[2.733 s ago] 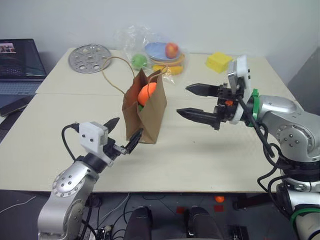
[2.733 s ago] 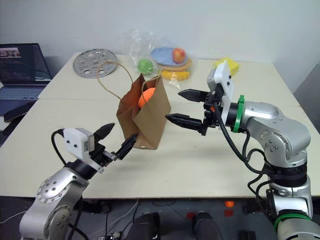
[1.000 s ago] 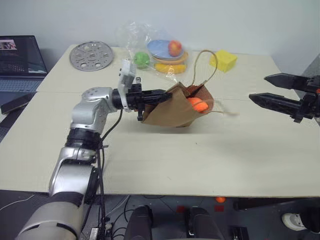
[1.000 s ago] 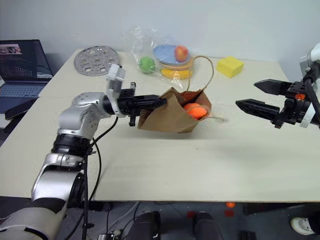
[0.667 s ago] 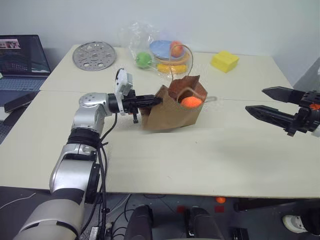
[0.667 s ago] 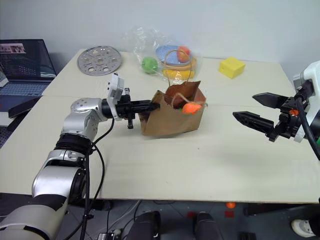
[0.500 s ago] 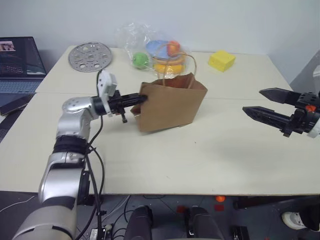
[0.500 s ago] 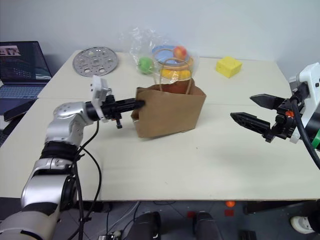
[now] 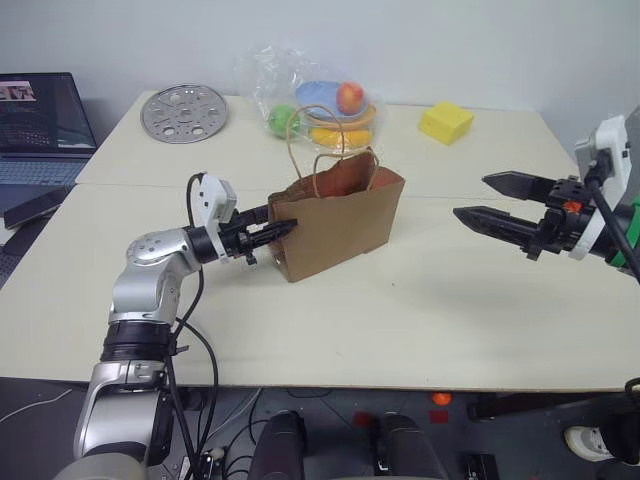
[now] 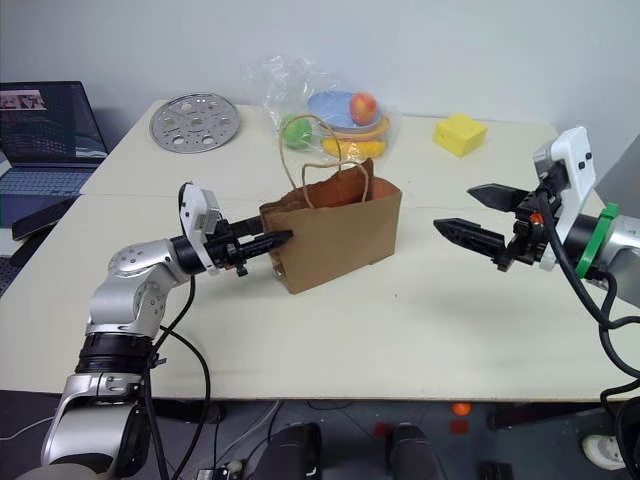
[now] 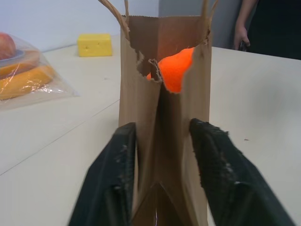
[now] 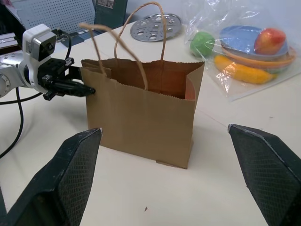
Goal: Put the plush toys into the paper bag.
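I see a pale cream table [image 9: 330, 330] with a seam across its middle, set against a plain light wall [image 9: 420, 40]. At ten o'clock a laptop [image 9: 40, 120] sits open on a grey side surface. Under the table's near edge at six o'clock, dark floor [image 9: 330, 420] with loose cables. In the left wrist view a person [image 11: 263, 28] in dark clothes stands beyond the table

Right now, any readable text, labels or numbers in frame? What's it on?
None readable.
Laptop screen: lit picture at its top corner, too small to read.
Paper bag: plain, no print.
Yellow block: no marking.
Metal disc: holes only.
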`<move>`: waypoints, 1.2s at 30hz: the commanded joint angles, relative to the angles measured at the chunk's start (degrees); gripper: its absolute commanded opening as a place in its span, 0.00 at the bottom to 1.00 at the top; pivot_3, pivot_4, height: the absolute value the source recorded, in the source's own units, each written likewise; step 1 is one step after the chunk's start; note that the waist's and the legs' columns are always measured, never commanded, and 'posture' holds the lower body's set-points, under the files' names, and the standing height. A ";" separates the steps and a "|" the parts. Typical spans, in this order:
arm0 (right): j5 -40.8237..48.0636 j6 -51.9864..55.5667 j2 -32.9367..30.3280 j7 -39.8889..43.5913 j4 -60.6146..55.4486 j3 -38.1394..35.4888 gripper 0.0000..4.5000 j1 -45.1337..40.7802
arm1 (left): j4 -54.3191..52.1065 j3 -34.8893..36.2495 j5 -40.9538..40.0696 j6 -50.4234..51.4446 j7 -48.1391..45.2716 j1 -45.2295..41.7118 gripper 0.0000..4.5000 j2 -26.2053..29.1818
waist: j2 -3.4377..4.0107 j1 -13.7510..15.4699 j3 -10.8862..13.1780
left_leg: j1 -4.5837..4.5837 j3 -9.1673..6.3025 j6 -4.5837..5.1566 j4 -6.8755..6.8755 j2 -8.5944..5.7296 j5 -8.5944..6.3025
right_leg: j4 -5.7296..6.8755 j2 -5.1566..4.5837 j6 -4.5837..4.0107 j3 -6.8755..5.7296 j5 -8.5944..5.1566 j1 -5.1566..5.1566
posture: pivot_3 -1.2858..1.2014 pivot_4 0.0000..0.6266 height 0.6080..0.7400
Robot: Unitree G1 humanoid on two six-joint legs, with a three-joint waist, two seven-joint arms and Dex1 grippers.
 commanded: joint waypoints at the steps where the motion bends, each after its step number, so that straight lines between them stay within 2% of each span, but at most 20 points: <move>1: -0.80 -1.66 0.07 0.45 -0.38 -0.47 1.00 -1.05 | -0.43 -1.28 1.27 -3.07 1.15 -0.78 0.74 -2.12 | 0.00 0.17 0.00 | 0.00 0.01 0.00 0.00 0.00 0.00 | 0.01 0.00 0.02 -0.01 0.01 0.00 | 0.52 0.24 1.00; 4: -0.77 -1.65 0.24 0.16 -0.94 -0.56 1.00 -0.72 | 1.68 -2.36 3.33 -5.85 2.81 -1.64 0.95 -4.15 | 0.00 0.45 0.00 | 0.00 0.12 0.00 0.01 -0.03 0.00 | 0.00 0.01 0.12 0.01 0.07 -0.01 | 0.52 0.24 1.00; 5: -0.72 -1.61 0.30 0.06 -1.14 -0.63 1.00 -0.60 | 2.67 -2.66 4.16 -6.98 3.61 -2.13 0.99 -4.79 | 0.00 0.51 0.00 | 0.00 0.14 0.00 0.01 -0.04 0.00 | 0.01 0.01 0.13 0.01 0.07 -0.01 | 0.52 0.24 1.00; 9: -0.39 -1.25 0.07 -0.48 -2.21 -1.65 1.00 0.51 | 7.76 -2.90 7.40 -10.58 7.26 -4.16 0.99 -6.26 | 0.00 0.62 0.00 | 0.00 0.16 0.00 0.04 -0.06 0.00 | 0.01 0.05 0.20 0.02 0.12 -0.01 | 0.52 0.24 1.00; 13: 0.08 -0.95 -0.38 -0.84 -2.66 -3.00 1.00 1.51 | 9.57 -2.43 6.59 -10.16 6.38 -5.46 0.99 -6.21 | 0.00 0.62 0.00 | 0.00 0.17 0.00 0.03 -0.05 0.00 | 0.00 0.08 0.22 0.02 0.13 -0.02 | 0.52 0.24 1.00; 16: -0.12 -1.17 -0.18 -1.09 -2.66 -3.00 1.00 1.60 | 9.92 -2.59 6.18 -9.71 5.26 -5.79 0.86 -6.04 | 0.00 0.62 0.00 | 0.00 0.17 0.00 0.03 -0.05 0.00 | 0.01 0.08 0.22 0.02 0.13 -0.02 | 0.52 0.24 1.00; 28: -0.17 -1.12 0.14 -2.01 -2.94 -2.96 1.00 1.51 | 10.25 -2.92 5.90 -8.43 3.61 -6.65 0.03 -6.80 | 0.00 0.63 0.00 | 0.00 0.17 0.00 0.04 -0.05 0.00 | 0.02 0.09 0.24 0.02 0.15 -0.01 | 0.52 0.24 1.00; 36: 0.48 -0.46 -0.26 -2.88 -3.79 -3.84 1.00 1.95 | 12.52 -3.03 5.47 -8.13 1.27 -8.93 0.02 -7.25 | 0.00 0.63 0.00 | 0.00 0.17 0.00 0.07 -0.08 0.00 | 0.02 0.13 0.26 0.03 0.16 -0.01 | 0.52 0.24 1.00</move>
